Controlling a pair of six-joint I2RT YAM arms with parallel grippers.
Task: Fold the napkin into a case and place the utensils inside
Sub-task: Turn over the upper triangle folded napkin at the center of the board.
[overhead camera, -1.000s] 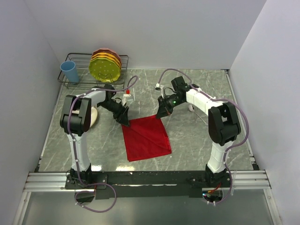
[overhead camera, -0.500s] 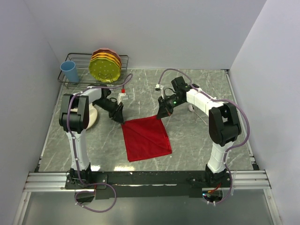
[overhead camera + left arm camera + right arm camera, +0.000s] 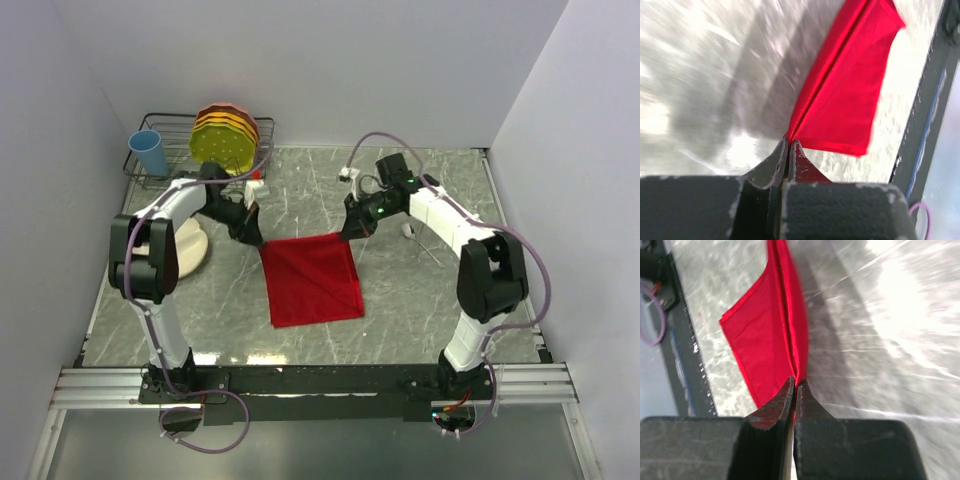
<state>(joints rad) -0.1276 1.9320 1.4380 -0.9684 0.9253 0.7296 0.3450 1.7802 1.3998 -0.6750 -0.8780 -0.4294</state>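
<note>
The red napkin (image 3: 312,281) lies folded on the marble table, its far edge raised between my two grippers. My left gripper (image 3: 259,240) is shut on the far left corner; in the left wrist view the napkin (image 3: 845,95) runs out from the closed left gripper (image 3: 789,142). My right gripper (image 3: 348,232) is shut on the far right corner, and in the right wrist view the napkin (image 3: 767,335) hangs pinched in that gripper (image 3: 795,382). Thin silver utensils (image 3: 425,245) lie on the table to the right of the napkin, beside the right arm.
A wire rack (image 3: 170,150) at the back left holds yellow and orange plates (image 3: 226,140) and a blue cup (image 3: 150,152). A cream plate (image 3: 196,250) sits at the left, partly behind the left arm. The metal frame rail (image 3: 320,380) runs along the near edge.
My left gripper has closed on the napkin's far left corner. Both grippers have moved away from the arm bases, drawing the far edge taut.
</note>
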